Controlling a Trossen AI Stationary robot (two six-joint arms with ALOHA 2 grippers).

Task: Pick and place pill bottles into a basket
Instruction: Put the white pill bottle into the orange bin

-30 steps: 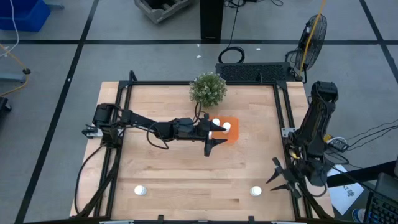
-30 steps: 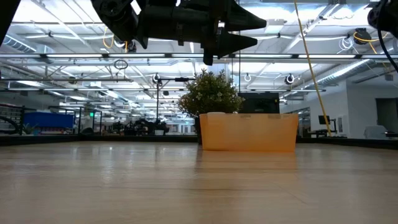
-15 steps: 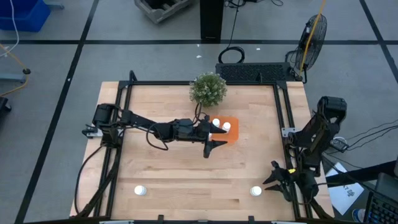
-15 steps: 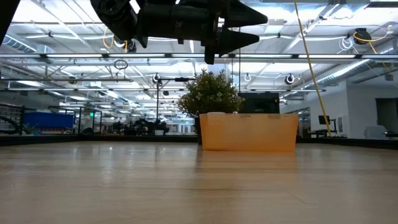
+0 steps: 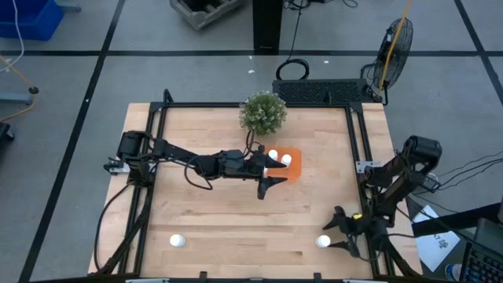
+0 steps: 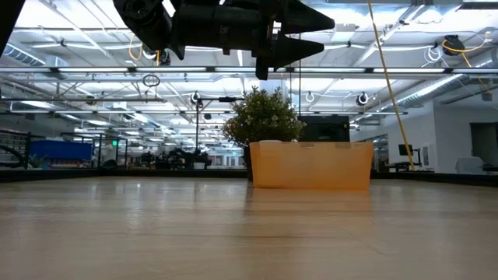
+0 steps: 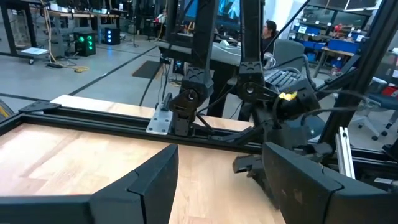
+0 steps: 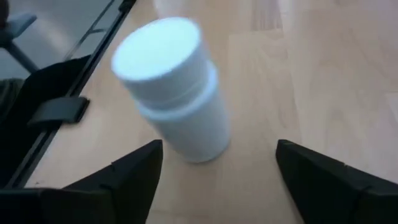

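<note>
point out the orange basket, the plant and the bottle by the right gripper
basket (image 6: 311,165), low view, front wall
plant (image 5: 263,112), high view, middle of the leaves
bottle (image 8: 171,87), right wrist view, side below the cap

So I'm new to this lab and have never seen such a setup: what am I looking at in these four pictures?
Two dark robot arms work at a wooden table, sorting small white pill bottles into an orange basket. One picture looks straight down, one sits at table height, and one camera rides on each arm's wrist. From above, two bottles lie in the basket beside a green potted plant. The left claw hangs open above the basket, holding nothing. The right claw is open near the table's front edge, its fingers either side of a standing bottle it has not yet gripped. Another bottle stands at the front left.
</note>
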